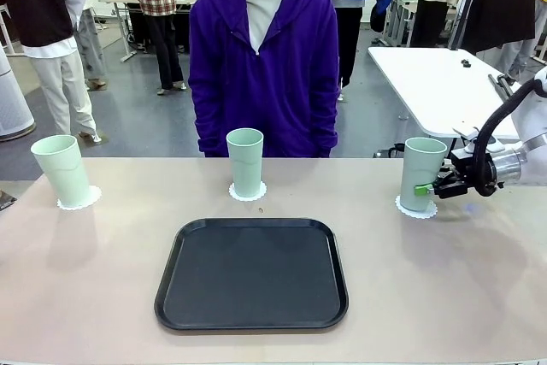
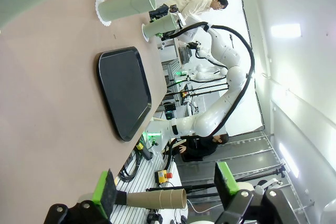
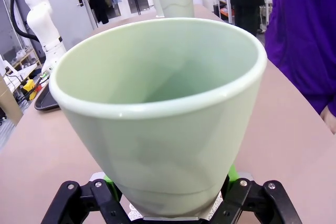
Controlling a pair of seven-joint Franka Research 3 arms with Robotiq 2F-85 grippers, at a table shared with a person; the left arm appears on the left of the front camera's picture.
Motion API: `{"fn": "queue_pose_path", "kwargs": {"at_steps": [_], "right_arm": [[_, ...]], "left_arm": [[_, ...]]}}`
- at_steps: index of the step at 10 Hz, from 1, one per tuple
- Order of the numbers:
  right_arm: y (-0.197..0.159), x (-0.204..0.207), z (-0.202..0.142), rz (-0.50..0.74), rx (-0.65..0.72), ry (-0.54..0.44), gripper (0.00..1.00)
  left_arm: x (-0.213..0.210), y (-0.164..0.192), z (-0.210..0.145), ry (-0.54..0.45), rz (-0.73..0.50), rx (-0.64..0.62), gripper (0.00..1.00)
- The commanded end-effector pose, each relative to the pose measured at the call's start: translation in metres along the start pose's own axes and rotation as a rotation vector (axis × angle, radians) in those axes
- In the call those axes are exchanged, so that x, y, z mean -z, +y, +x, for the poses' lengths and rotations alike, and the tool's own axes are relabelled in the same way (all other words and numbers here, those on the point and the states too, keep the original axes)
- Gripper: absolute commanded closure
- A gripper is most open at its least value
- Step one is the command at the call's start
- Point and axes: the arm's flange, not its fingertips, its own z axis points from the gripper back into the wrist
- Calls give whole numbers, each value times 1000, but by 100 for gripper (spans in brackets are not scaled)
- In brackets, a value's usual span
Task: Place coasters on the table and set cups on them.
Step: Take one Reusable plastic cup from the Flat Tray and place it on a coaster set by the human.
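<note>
The table (image 1: pixel 85 297) carries a black tray (image 1: pixel 251 273) at center and 3 coasters (image 1: pixel 79 199) (image 1: pixel 248 192) (image 1: pixel 416 208) at 10, 12 and 2 o'clock, each under a cup (image 1: pixel 61 168) (image 1: pixel 245 161) (image 1: pixel 423 172).

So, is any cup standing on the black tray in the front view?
No. The tray holds nothing, and all three cups stand on the table, each on its own coaster.

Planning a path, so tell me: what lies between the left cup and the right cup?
In the front view, the middle cup on its coaster stands between the left cup and the right cup.
</note>
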Motion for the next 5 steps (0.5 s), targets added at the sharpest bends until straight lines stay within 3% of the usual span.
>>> {"fn": "queue_pose_path", "kwargs": {"at_steps": [1, 2, 5], "right_arm": [[9, 2, -2, 36, -5, 20, 7], [8, 1, -3, 38, 0, 22, 0], [8, -1, -4, 46, 10, 28, 0]], "left_arm": [[-1, -2, -1, -1, -3, 8, 0], [-1, -2, -1, -1, -3, 8, 0], [-1, -2, -1, -1, -3, 8, 0]]}}
